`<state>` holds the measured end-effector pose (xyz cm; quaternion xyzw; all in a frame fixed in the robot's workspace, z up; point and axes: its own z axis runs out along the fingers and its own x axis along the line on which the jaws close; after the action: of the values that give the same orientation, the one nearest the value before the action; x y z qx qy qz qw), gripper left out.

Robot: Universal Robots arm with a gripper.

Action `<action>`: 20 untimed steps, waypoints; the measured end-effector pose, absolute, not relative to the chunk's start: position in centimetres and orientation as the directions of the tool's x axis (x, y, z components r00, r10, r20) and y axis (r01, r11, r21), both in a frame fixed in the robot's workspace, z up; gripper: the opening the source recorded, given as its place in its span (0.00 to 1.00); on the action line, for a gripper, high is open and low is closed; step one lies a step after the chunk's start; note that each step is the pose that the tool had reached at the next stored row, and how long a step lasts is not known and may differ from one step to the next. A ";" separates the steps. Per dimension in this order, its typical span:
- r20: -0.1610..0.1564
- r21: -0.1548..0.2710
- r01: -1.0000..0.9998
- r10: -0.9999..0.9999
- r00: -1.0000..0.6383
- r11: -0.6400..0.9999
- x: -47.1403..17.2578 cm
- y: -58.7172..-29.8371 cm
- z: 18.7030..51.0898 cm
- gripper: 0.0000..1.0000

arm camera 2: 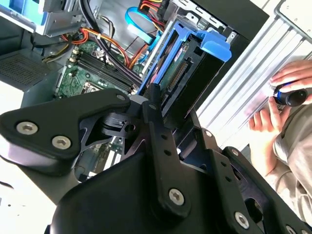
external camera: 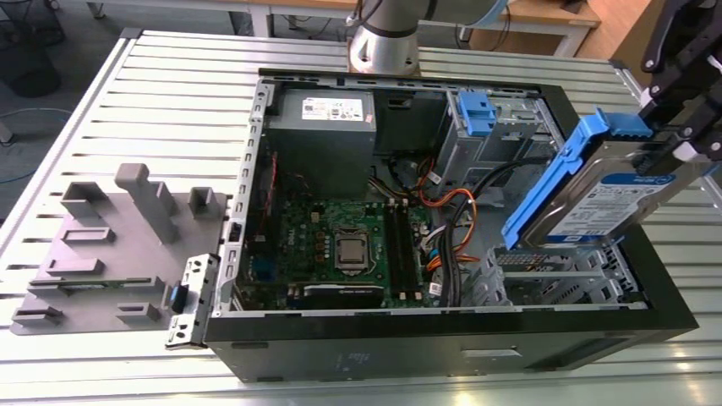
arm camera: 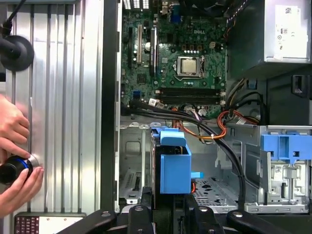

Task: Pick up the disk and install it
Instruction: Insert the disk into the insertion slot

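The pincer is clamped on the disk, holding it tilted in the air above the metal cage in a corner of the open computer case. The disk's white-and-blue label carries print too small to read. A bright blue bracket frames its silver body. Cables run just beside the cage.

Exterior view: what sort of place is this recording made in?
Probably a robotics lab bench set up for computer assembly: an open desktop case lies on a slatted metal table, a grey fixture block sits beside it, and the end effector holds the disk above the case.
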<state>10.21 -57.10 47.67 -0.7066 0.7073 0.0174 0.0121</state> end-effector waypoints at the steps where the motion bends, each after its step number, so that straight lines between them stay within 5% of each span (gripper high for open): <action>1: -0.042 0.007 -1.000 -0.999 -0.001 0.001 10.2 -57.3 47.6 0.35; 20: -0.064 0.008 -1.000 -0.998 0.002 -0.003 10.7 -57.9 45.7 0.35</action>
<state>10.72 -57.89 45.65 -0.7076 0.7058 0.0254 0.0196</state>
